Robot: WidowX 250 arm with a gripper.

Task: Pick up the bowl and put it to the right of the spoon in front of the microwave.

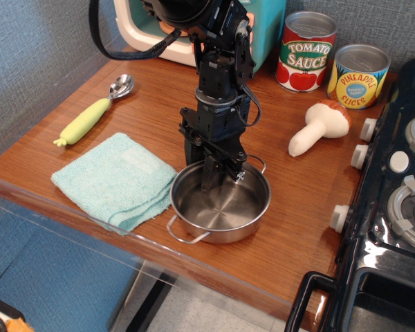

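The bowl point(225, 207), a shallow steel pan with two wire loop handles, sits near the front edge of the wooden counter point(290, 207). My gripper point(202, 166) points down over its far-left rim, with one finger inside the pan and the other outside. The jaws look closed on the rim. The spoon point(90, 117), with a yellow-green handle and silver bowl, lies at the left, well away from the gripper. The teal and cream microwave point(259, 28) stands at the back, partly hidden by my arm.
A light blue cloth point(114, 180) lies just left of the bowl. A tomato sauce can point(306, 52) and a pineapple can point(360, 76) stand at the back right. A toy mushroom point(318, 128) lies in front of them. A black stove point(394, 207) borders the right side.
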